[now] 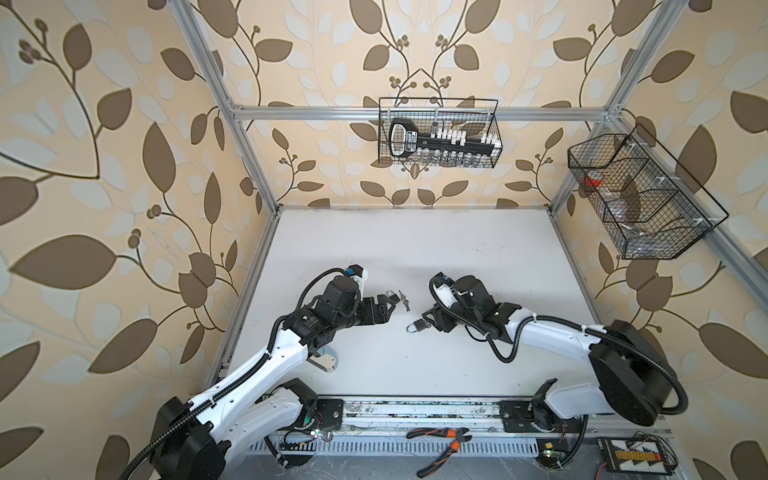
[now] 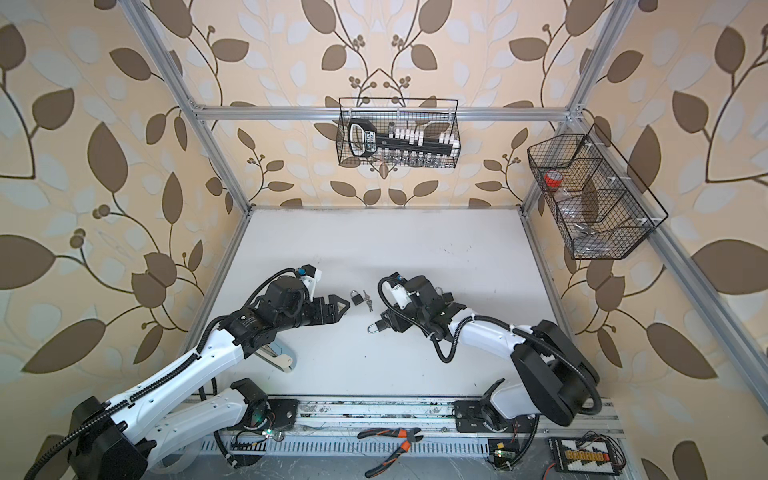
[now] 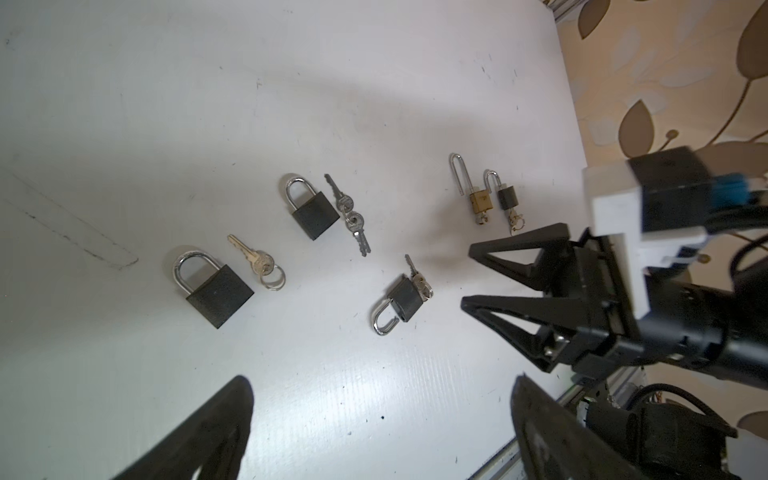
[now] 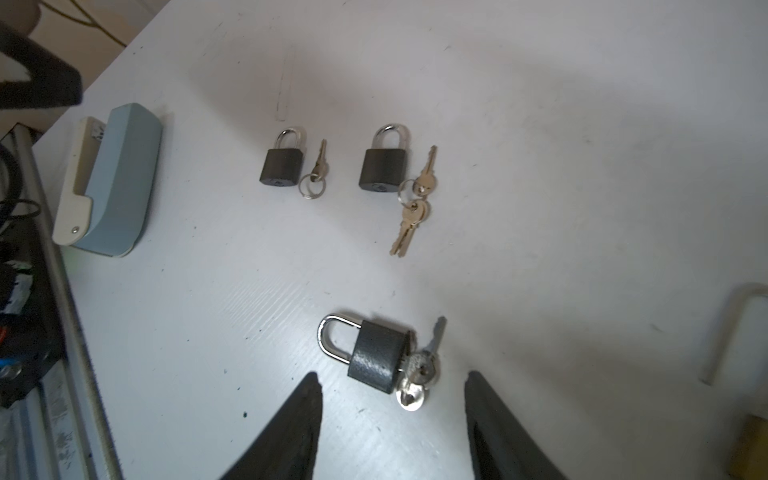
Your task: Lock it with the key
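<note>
- Early: not locked yet, shackle (image 4: 328, 336) of padlock (image 4: 376, 357) apparently sprung free at one end.
- Lies flat on white worktop (image 4: 540, 208), key (image 4: 419, 368) in its base, just ahead of right end effector (image 4: 391, 375).
- Stands open there, grips nothing; left end effector (image 3: 380, 380) likewise spread wide, empty.
- Left, probably: press shackle home, turn key.
- Around: spare padlocks (image 4: 384, 170) with loose keys (image 4: 415, 195), stapler (image 4: 116, 178), scuffed surface, leaf wallpaper (image 1: 104, 166), wire baskets (image 1: 438, 133).

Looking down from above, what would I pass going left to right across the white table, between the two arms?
In a top view: pale blue stapler-like tool → left gripper → shut black padlock → loose keys → right gripper. The padlock with a key in it overlaps the keys and gripper, so I skip it.
</note>
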